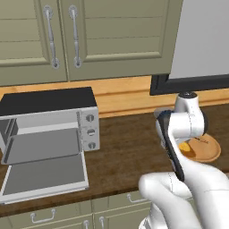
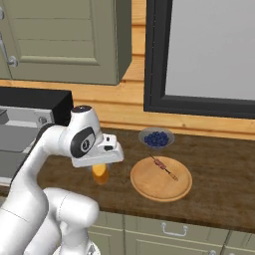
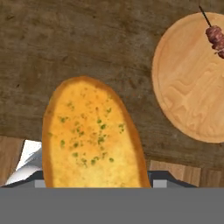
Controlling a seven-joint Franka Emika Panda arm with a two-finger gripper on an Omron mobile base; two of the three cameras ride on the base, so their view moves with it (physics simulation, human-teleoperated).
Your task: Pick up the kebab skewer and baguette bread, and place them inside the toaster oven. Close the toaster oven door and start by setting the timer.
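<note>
The gripper (image 2: 101, 167) is hanging over the dark wooden counter (image 2: 219, 169), its jaws standing wide around the baguette bread (image 3: 89, 135), which is sitting between them. Whether the loaf is lifted off the counter is unclear. The kebab skewer (image 2: 163, 167) is lying on the wooden plate (image 2: 149, 187) just beside it. The toaster oven (image 1: 49, 118) is standing well apart, its toaster oven door (image 1: 44, 174) lying dropped open.

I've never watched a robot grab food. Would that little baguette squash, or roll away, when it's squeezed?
The baguette bread looks crusty and golden, so it probably holds its shape. Its rounded oblong form could rock or slide on the smooth wooden counter. For its small size beside the wooden plate, it is likely light.
</note>
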